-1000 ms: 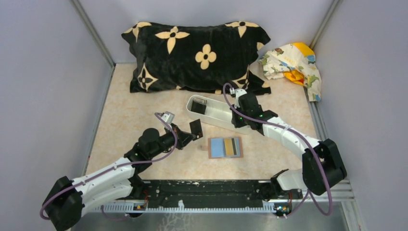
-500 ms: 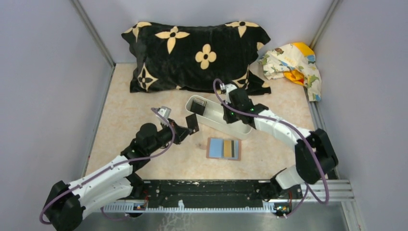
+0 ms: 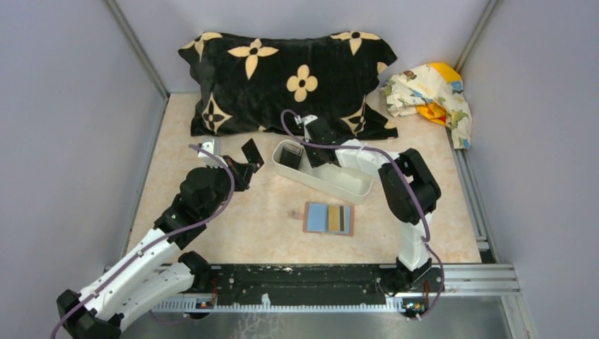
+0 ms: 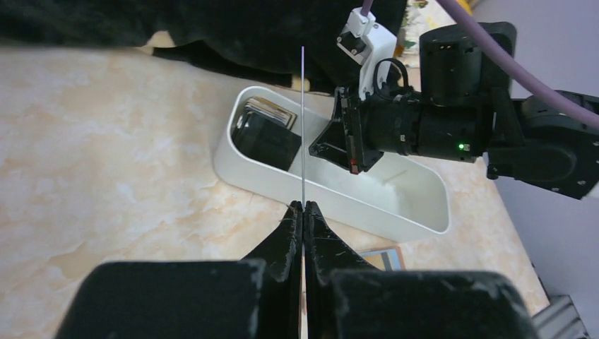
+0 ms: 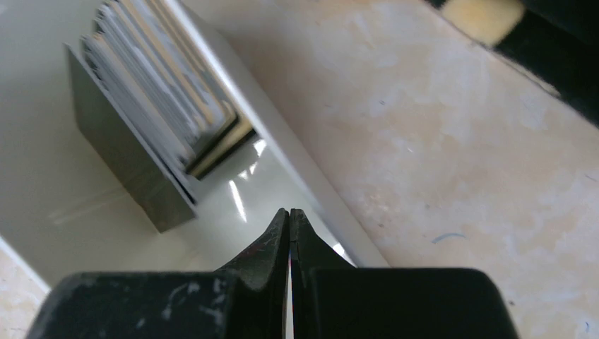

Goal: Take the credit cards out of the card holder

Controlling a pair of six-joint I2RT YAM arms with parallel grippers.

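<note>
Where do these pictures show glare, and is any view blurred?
Right wrist view: white glare streaks on the floor of the long glossy white plastic tray. Left wrist view: scene sharp, no strong glare. Top view: even light, faint shadows.

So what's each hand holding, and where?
Left hand pinches a dark credit card by one edge. Right hand shut over the white tray; any hold cannot be told.

It was a robotics lab cell. Plain grey panels (image 3: pixel 67 141) boxed the desk (image 3: pixel 226 226), with two arms (image 3: pixel 141 254) bolted at its near edge.
</note>
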